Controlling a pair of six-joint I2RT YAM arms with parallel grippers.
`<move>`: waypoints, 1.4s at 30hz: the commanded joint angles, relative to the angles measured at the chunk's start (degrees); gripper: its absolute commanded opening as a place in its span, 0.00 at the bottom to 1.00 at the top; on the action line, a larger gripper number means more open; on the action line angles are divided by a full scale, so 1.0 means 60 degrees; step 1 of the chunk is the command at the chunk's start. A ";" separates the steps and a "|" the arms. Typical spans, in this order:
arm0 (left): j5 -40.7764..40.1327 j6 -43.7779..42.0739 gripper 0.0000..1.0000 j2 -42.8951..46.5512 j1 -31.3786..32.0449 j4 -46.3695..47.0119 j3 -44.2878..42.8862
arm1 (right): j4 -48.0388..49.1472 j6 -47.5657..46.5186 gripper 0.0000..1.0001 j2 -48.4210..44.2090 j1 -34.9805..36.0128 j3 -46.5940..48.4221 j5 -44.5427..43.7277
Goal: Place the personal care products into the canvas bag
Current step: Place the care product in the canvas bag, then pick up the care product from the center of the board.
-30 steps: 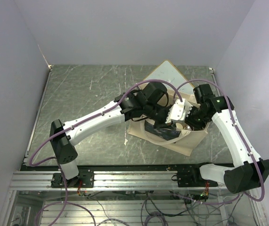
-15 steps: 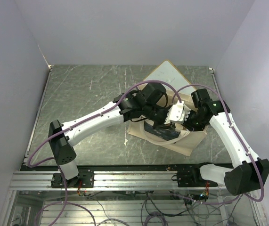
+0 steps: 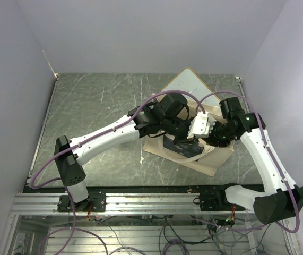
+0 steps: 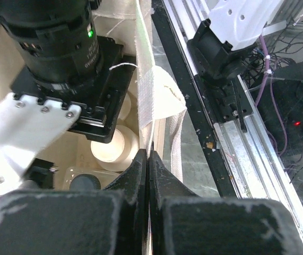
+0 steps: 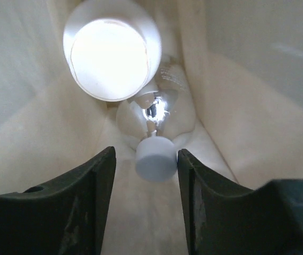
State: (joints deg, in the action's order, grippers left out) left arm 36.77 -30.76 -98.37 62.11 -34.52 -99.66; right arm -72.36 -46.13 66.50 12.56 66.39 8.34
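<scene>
Two arms meet at one large cream boxy canvas bag (image 3: pixel 210 159), which sits right of centre on the grey marbled table (image 3: pixel 98 106).

Overhead view:
- The left arm reaches diagonally across the table. The left gripper (image 3: pixel 185 135) is at the bag's front rim, its fingers too dark to tell apart from here.
- Behind the bag is a white wood-framed board (image 3: pixel 185 85), partly hidden by the arms.
- The right gripper (image 3: pixel 207 135) dips into the bag's mouth from the right. Its tips and the bag's contents cannot be seen from above.

Left wrist view:
- The left gripper (image 4: pixel 147 158) has its jaws pressed together, pinching the webbed top edge of the canvas bag (image 4: pixel 145 79) between the fingertips.
- Left of that edge, inside the bag, is the right arm's black wrist with its white bracket.
- Under the wrist is a cream cylinder (image 4: pixel 111 150), round end up. Beside it is a dark round cap (image 4: pixel 85 182); what it belongs to is unclear.
- Right of the edge is table, then the aluminium base rail (image 4: pixel 247 154).

Right wrist view, the only one showing the bag's floor plainly:
- The right gripper (image 5: pixel 147 154) has its jaws parted and grips nothing.
- Below, the cream cylinder (image 5: pixel 111 53) sits in the corner.
- Touching it lies a clear rounded bottle (image 5: pixel 159 114). Its pale grey cap (image 5: pixel 155 158) points at the camera and shows between the fingers, close to the right-hand one. Whether they touch cannot be told.
- Fabric walls of the canvas bag (image 5: pixel 247 122) close in on all sides.
</scene>
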 commanded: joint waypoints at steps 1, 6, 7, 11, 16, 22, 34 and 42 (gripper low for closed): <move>-0.0355 0.0419 0.07 0.0220 0.0079 0.0564 0.0164 | -0.0230 0.0082 0.56 -0.0378 0.0028 0.1021 0.1116; -0.0358 0.0454 0.07 0.0207 0.0080 0.0569 0.0152 | -0.0064 0.0326 0.72 -0.0434 0.0021 0.1731 0.1634; -0.0352 0.0454 0.07 0.0191 0.0079 0.0565 0.0146 | -0.0028 0.0398 0.73 -0.0412 0.0023 0.1869 0.1705; -0.0343 0.0400 0.07 0.0222 0.0080 0.0543 0.0173 | 0.0362 0.0824 0.77 -0.0419 0.0028 0.2411 0.1984; -0.0379 0.0366 0.14 0.0345 0.0079 0.0406 0.0022 | 0.1233 0.1671 0.77 -0.0352 0.0030 0.3308 0.2359; -0.0698 0.0350 0.45 0.0587 0.0086 -0.0085 -0.0668 | 0.2650 0.2850 0.77 -0.0180 0.0021 0.3933 0.2066; -0.2847 0.0194 0.73 0.2735 -0.1082 -0.0227 -0.0114 | 0.3453 0.4271 0.78 -0.0081 -0.0510 0.4752 0.1532; -0.4816 0.1664 0.85 0.4358 -0.4006 -0.0226 0.1231 | 0.3463 0.4398 0.78 -0.0239 -0.1155 0.4843 0.2104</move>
State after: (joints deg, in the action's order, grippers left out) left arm 16.69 -25.43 -73.87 42.30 -34.59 -95.09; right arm -52.95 -21.21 66.22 7.49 93.73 18.76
